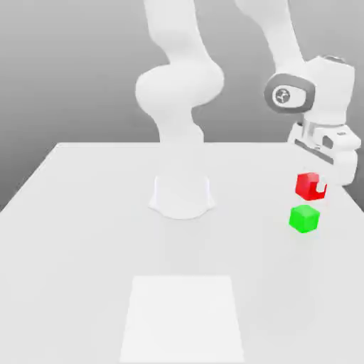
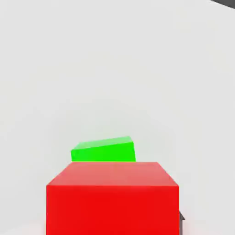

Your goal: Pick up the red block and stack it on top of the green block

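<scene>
The red block (image 1: 308,185) hangs in the air at the exterior view's right, held between the white fingers of my gripper (image 1: 313,186), which is shut on it. Just below it, resting on the white table (image 1: 85,234), is the green block (image 1: 304,218). A small gap separates the two cubes. In the hand view the red block (image 2: 112,197) looms close, and the green block (image 2: 103,150) peeks out from behind it on the table.
The arm's white base (image 1: 182,192) stands at the middle of the table. A lighter square patch (image 1: 183,316) marks the table near its front edge. The table's right edge lies close to the blocks.
</scene>
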Robot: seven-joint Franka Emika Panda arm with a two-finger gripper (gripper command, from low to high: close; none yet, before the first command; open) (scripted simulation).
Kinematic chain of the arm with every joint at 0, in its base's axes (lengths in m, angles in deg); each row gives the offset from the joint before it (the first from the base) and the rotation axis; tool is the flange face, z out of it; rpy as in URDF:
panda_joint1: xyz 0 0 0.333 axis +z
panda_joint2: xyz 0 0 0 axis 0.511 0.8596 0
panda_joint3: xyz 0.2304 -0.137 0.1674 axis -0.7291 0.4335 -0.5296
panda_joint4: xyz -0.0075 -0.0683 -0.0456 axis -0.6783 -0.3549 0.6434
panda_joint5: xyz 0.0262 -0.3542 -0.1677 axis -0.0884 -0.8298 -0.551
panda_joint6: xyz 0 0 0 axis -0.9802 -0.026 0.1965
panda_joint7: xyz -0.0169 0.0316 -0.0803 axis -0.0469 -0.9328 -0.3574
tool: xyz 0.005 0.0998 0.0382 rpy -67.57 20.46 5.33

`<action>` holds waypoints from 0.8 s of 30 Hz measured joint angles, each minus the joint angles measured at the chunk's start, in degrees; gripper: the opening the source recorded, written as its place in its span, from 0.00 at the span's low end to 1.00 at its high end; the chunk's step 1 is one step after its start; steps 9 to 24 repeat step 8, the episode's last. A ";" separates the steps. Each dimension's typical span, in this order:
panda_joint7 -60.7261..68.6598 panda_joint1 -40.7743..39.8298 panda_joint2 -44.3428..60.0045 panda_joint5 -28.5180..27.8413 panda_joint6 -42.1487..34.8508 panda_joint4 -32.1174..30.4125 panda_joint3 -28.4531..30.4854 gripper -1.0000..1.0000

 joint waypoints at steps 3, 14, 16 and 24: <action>-2.66 -1.56 3.94 -3.86 3.80 -0.02 -0.60 0.00; -7.17 -3.76 9.31 -10.41 8.86 -0.20 0.00 1.00; -7.17 -3.76 9.31 -10.41 8.86 -0.20 0.00 1.00; -7.17 -3.76 9.31 -10.41 8.86 -0.20 0.00 1.00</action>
